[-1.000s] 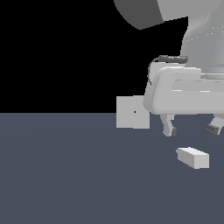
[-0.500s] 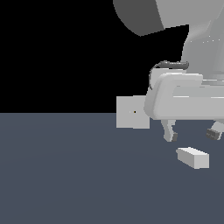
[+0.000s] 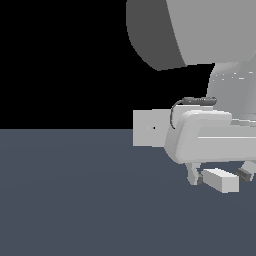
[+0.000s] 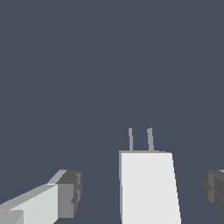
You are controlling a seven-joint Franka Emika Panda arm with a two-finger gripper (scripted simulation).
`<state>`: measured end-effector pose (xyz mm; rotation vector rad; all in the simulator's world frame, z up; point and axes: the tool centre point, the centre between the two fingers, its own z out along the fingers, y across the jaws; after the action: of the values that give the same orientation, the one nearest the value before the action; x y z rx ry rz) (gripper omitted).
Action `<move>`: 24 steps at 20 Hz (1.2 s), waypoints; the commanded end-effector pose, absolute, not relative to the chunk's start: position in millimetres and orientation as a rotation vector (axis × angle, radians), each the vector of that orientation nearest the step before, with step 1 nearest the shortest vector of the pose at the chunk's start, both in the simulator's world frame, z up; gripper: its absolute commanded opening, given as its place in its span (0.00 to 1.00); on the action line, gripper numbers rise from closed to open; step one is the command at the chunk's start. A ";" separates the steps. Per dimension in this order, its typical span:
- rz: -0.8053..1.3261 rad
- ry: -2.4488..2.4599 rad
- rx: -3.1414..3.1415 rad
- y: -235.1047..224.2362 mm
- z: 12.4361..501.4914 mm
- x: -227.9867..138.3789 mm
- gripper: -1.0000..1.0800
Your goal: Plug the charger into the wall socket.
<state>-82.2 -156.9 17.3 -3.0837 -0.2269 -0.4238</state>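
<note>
Pale grey charger (image 4: pixel 148 188) sits on the worktop (image 3: pixel 75 200) right between the wide-open, empty hand (image 4: pixel 142 192) fingers, long axis and prongs (image 4: pixel 141 139) at right angles to the gap, with the wall socket (image 3: pixel 149 128) well beyond.

No text, label, brand, number or sign can be read in either view. The charger (image 3: pixel 220 180), the wall socket (image 3: pixel 148 128) and the gripper (image 3: pixel 219 176) show only plain grey faces. The socket's one mark is a tiny dark dot at its centre.
</note>
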 end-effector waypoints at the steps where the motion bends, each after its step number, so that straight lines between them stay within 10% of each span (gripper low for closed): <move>1: -0.425 -0.227 -3.084 -157.2 12.7 -81.7 0.96; 3: -0.426 -0.228 -3.084 -157.0 11.8 -81.6 0.96; 4: -0.426 -0.228 -3.084 -157.0 11.8 -81.6 0.00; 24: -0.430 -0.158 -3.094 -144.0 21.7 -77.9 0.00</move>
<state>-79.2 -147.8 19.0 -3.0919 -0.1732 -0.4276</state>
